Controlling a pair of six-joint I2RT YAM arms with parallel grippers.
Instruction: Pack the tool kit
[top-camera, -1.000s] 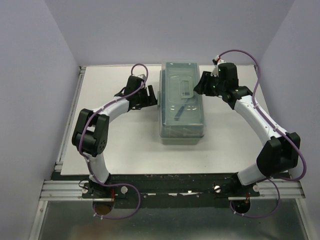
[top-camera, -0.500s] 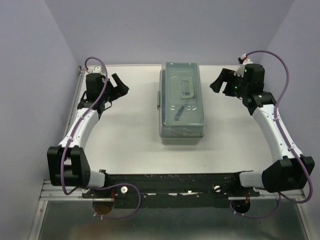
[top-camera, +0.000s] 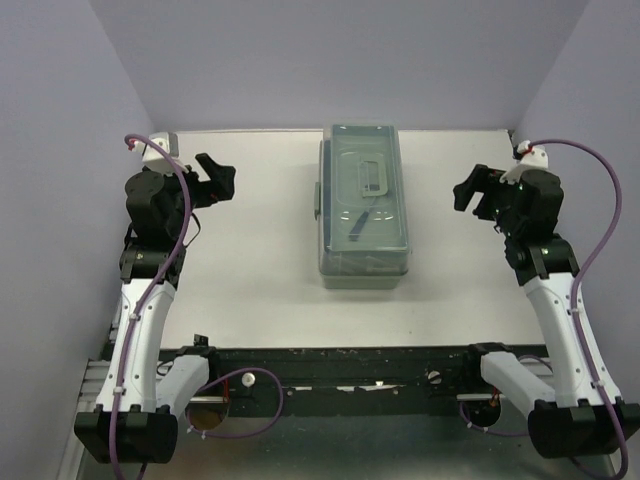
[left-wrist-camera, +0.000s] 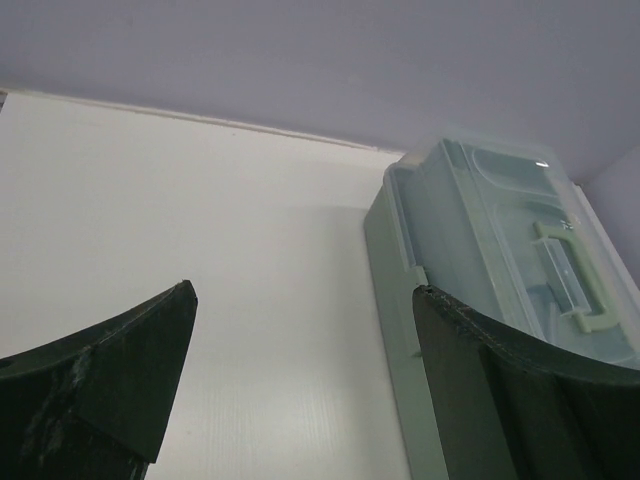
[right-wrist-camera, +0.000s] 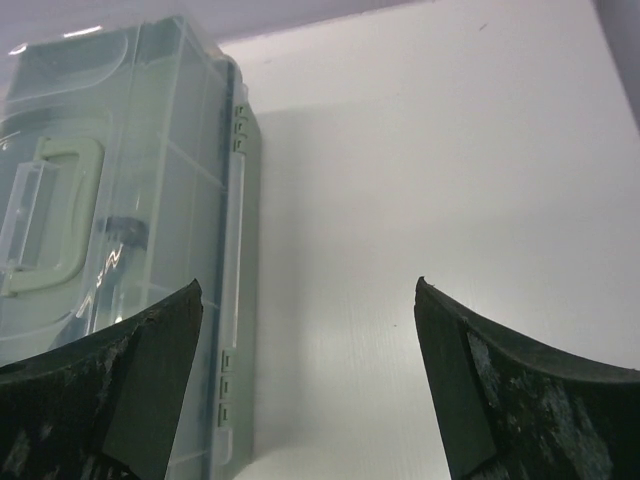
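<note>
The tool kit (top-camera: 363, 205) is a grey-green plastic box with a translucent lid, standing shut in the middle of the white table. Its pale handle (top-camera: 368, 177) lies flat on top, and a dark shape shows dimly through the lid. My left gripper (top-camera: 218, 172) hangs open to the left of the box, well apart from it. In the left wrist view the gripper (left-wrist-camera: 300, 290) has only bare table between its fingers, with the box (left-wrist-camera: 480, 230) to the right. My right gripper (top-camera: 466, 188) is open on the box's right side, nothing in it (right-wrist-camera: 307, 283), the box (right-wrist-camera: 120, 180) to its left.
Lilac walls close in the table (top-camera: 260, 280) at the back and on both sides. A metal rail (top-camera: 140, 240) runs along the left edge and another along the near edge by the arm bases. Purple cables loop off both wrists.
Both arms have swung outward and back from the box's sides, the left to the left wall, the right to the right. Both grippers have opened wider.
</note>
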